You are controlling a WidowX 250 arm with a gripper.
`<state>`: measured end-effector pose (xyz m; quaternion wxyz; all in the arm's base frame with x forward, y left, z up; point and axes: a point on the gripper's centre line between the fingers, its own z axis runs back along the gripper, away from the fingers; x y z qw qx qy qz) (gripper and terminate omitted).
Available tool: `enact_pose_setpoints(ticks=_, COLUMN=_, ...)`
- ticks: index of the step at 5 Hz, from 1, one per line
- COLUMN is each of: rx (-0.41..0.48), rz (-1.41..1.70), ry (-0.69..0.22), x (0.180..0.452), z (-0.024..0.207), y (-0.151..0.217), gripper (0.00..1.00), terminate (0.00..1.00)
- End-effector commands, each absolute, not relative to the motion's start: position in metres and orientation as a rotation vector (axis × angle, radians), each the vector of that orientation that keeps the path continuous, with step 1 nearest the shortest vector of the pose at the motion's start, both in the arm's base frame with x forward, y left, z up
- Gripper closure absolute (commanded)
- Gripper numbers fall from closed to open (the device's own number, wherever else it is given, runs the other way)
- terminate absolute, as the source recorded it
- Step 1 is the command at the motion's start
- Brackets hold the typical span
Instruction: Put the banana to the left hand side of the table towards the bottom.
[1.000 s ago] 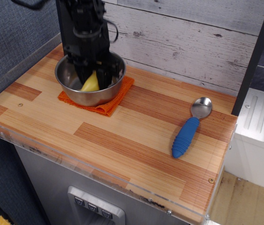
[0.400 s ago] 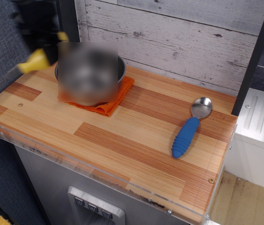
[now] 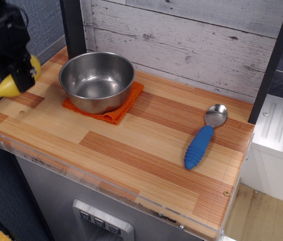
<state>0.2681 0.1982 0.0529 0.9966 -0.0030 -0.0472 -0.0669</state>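
The small yellow toy banana (image 3: 7, 88) hangs in my black gripper (image 3: 18, 75) at the far left, held above the left edge of the striped wooden table (image 3: 131, 145). The gripper is shut on the banana, with one end sticking out to the lower left and a bit of yellow showing on the right side of the fingers. The steel bowl (image 3: 97, 80) to the right of the gripper stands empty.
The bowl rests on an orange cloth (image 3: 119, 109) at the back left. A spoon with a blue handle (image 3: 199, 145) lies at the right. A clear plastic rim (image 3: 81, 173) runs along the front edge. A wood-plank wall stands behind.
The gripper lifted the banana out of the bowl and carried it left and forward to the table's left edge. The bowl is now empty.
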Motion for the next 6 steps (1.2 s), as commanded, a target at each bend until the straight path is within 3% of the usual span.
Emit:
enact_pose_setpoints(ticks=1, rx=-0.016, rz=-0.147, ry=-0.065, x=0.269, z=0.026, y=0.218, gripper=1.00, terminate=0.00)
enact_pose_setpoints(ticks=2, rx=-0.045, rz=-0.151, ry=-0.029, x=0.266, z=0.007, y=0.224, gripper=1.00, terminate=0.00)
enact_pose_setpoints(ticks=3, rx=-0.078, rz=-0.161, ry=-0.035, x=0.266, z=0.009, y=0.219, gripper=0.00, terminate=0.00)
enact_pose_setpoints(ticks=4, rx=-0.077, rz=-0.186, ry=-0.081, x=0.271, z=0.029, y=0.209, gripper=0.00, terminate=0.00)
enact_pose_setpoints(ticks=6, rx=-0.022, rz=-0.135, ry=-0.234, x=0.268, z=0.104, y=0.198, gripper=0.00, terminate=0.00)
